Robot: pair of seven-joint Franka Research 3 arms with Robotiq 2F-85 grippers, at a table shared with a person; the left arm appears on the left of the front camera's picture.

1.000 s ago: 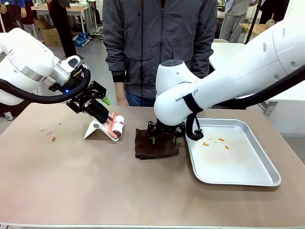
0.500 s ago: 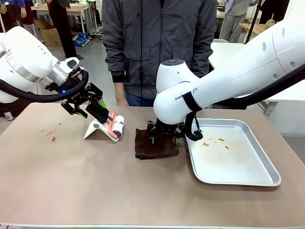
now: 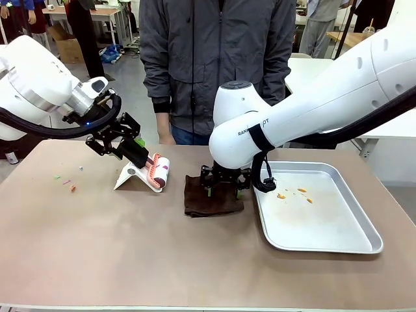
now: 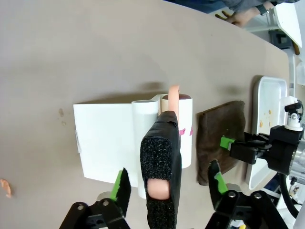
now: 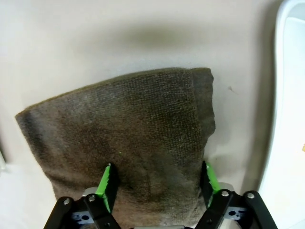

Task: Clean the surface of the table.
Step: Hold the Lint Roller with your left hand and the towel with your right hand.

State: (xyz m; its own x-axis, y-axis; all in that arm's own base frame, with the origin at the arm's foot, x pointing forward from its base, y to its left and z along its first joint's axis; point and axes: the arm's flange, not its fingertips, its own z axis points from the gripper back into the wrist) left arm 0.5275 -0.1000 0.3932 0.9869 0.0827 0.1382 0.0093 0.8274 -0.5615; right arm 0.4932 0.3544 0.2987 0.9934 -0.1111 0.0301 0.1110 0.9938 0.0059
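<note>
The left gripper (image 3: 133, 151) comes in on a slant, its fingers wide on either side of the black foam handle (image 4: 159, 157) of a lint roller (image 3: 158, 170). In the left wrist view a gap shows between each green pad and the handle, so nothing is gripped yet. The slant seems to match the handle, which leans up out of its white stand (image 4: 102, 140) towards the fingers; the sticky roll lies just past the fingertips, resting in that stand.

The right gripper (image 3: 224, 188) points down at a brown cloth (image 3: 211, 197), fingers likewise spread wide. In the right wrist view the tips sit on the cloth's near edge, with fabric between them and stretching on beyond. Judging by that stance, they straddle the cloth so that closing would pinch up a fold.

A silver tray (image 3: 364, 250) lies just outside one right finger, touching or nearly touching the cloth's edge. The orange scraps (image 3: 292, 193) in it suggest it serves to collect debris.

The table (image 3: 130, 253) lies under both sets of fingers and carries everything. A few small crumbs (image 3: 68, 185) sit on it well apart from the left fingers, on the side away from the cloth. These look like what is left to clean, so the job seems barely begun, both tools waiting to be grasped.
</note>
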